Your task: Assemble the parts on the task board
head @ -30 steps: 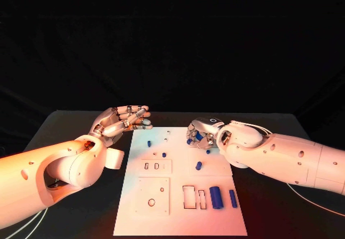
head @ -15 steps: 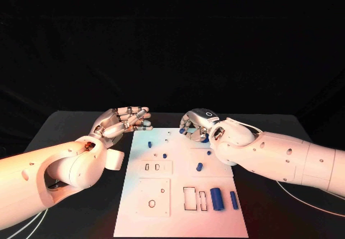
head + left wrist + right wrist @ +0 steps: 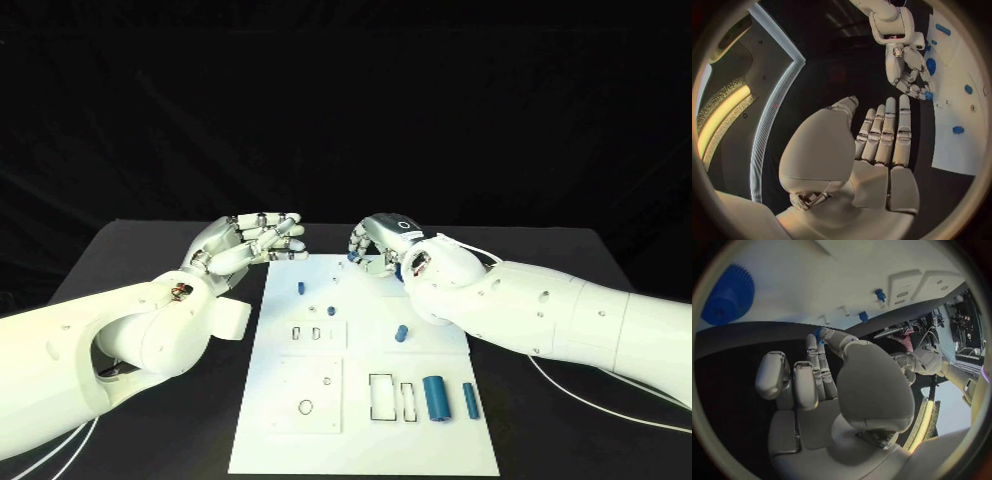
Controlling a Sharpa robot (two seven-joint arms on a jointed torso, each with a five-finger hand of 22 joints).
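- Head view first, from my left side: my left hand (image 3: 248, 243) hovers off the far left corner of the task board (image 3: 433, 440), fingers straight and side by side, thumb apart, holding nothing. It touches no part.
- On the board's left half a small blue peg (image 3: 300, 288) stands near the far edge, with another small blue part (image 3: 330, 310) just toward me from it; both lie closer to my left hand than to my right.
- At the far edge, near the board's middle, my right hand (image 3: 387, 245) hangs with fingers curled downward. The left wrist view shows a small blue part (image 3: 929, 95) at those fingertips (image 3: 918, 90); I judge it pinched, though the contact is too small to be sure.
- A blue gear (image 3: 728, 296) sits on the board right beside that hand, seen from my right wrist.
- Toward me on the right half lie a short blue piece (image 3: 401, 333), then a thick blue cylinder (image 3: 436, 400) and a thin blue pin (image 3: 470, 400), long axes running near to far, well apart from both hands.
- My right hand is the nearer one for any seating at the far edge.
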